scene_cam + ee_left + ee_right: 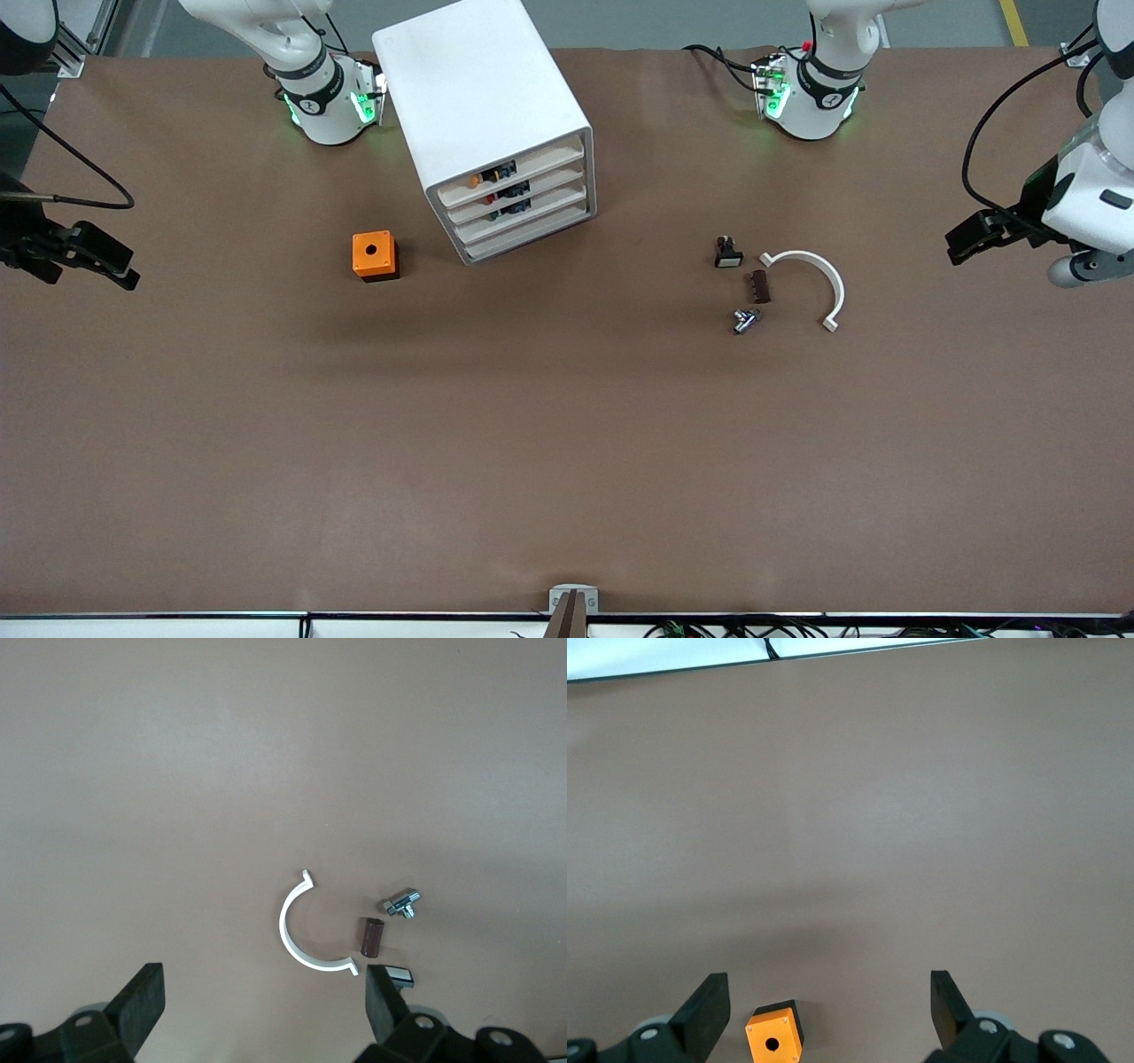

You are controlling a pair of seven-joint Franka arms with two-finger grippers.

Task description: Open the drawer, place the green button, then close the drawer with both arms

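Meanwhile, the left arm moves and the right arm waits: the left gripper and right gripper hang released and empty over the table's ends. All four trays of the white rounded cabinet sit shut, including the third-down drawer. The small black-bodied button lies toward the left arm's end from the cabinet. Pulling the drawer straight along its angled axis seems wisest. No writing is legible.

Box beside cabinet, toward right arm's end

Matt brown table — glossy white plastic cabinet — shiny metal fitting
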